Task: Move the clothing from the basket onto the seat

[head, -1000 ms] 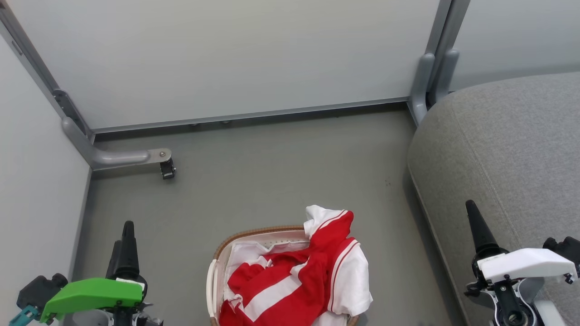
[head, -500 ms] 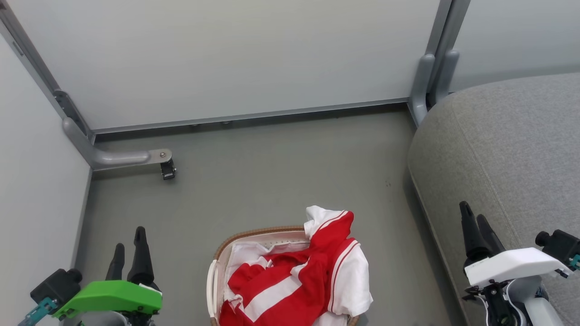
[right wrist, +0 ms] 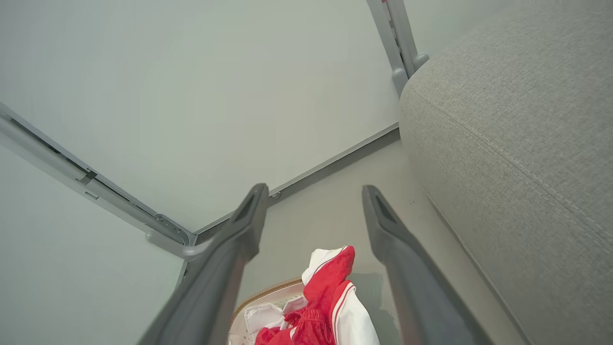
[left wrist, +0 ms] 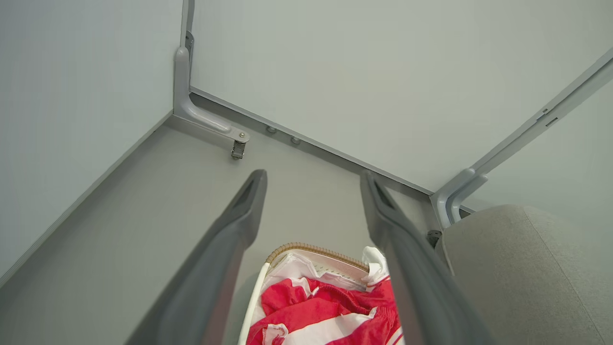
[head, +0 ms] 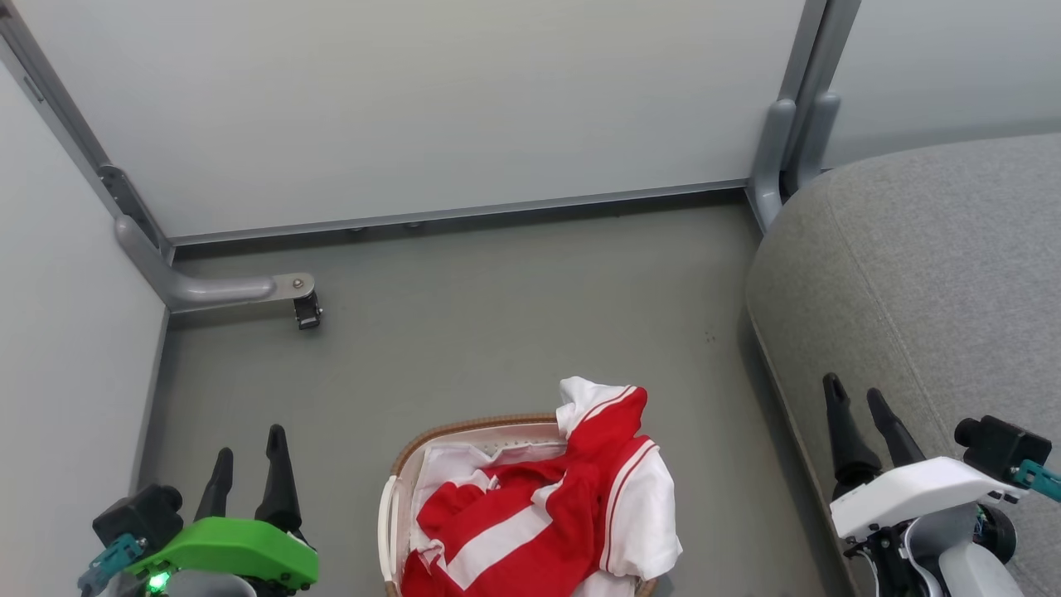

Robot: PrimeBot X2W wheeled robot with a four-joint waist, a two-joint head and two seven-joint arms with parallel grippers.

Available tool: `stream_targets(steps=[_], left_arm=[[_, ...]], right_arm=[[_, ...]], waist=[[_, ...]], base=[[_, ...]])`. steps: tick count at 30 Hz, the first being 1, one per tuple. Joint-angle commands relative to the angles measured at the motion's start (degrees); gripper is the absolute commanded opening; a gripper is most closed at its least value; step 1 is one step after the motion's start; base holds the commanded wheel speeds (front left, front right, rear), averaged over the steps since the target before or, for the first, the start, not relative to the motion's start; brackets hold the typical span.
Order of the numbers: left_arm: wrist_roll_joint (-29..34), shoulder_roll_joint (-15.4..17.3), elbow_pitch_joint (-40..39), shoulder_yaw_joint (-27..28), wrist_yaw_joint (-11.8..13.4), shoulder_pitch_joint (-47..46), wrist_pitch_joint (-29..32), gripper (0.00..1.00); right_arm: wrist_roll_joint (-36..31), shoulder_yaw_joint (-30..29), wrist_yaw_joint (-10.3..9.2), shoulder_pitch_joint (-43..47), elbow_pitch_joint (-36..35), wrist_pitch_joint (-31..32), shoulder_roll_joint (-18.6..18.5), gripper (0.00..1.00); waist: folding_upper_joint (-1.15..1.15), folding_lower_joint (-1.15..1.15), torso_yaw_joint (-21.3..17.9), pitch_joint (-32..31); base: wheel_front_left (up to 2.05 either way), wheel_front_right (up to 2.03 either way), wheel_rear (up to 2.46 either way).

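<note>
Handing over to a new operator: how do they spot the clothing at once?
Start at the big grey seat on the head view's right; left of it on the floor stands the brown-rimmed white basket. The clothing is the bright red heap with white bands spilling over its rim, unlike the plain white sheet alongside.

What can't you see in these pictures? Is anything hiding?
- The basket: its near end is cut off by the bottom edge of the head view.
- The clothing: the pile covers the basket's inside, so how many pieces there are cannot be told.
- The seat: cut off by the right edge of the head view, so its full size is hidden.
- Left wrist view: the left gripper hides one side of the basket.
</note>
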Motion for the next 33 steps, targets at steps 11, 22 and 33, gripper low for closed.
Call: stream_targets(steps=[11,22,33], left_arm=[[7.4,1.5,0.1,-2.7,1.7,0.9,-2.1,1.00],[13.3,1.7,-0.3,-3.7,2.5,1.9,-3.7,1.00],[19.1,2.0,-0.3,-4.6,3.1,2.7,-5.1,1.00]], right_arm=[[-8.8,1.0,0.02,0.0,0.2,-2.3,-0.7,1.00],[-15.4,1.0,0.02,0.4,0.1,-3.9,-0.4,1.00],[-21.7,1.1,0.02,0.9,0.4,-5.3,-0.2,1.00]], waist=[[0.00,0.00,-0.1,0.2],[0.00,0.00,-0.2,0.3],[0.00,0.00,0.0,0.5]], base=[[0.00,0.00,0.00],[0.00,0.00,0.00],[0.00,0.00,0.00]])
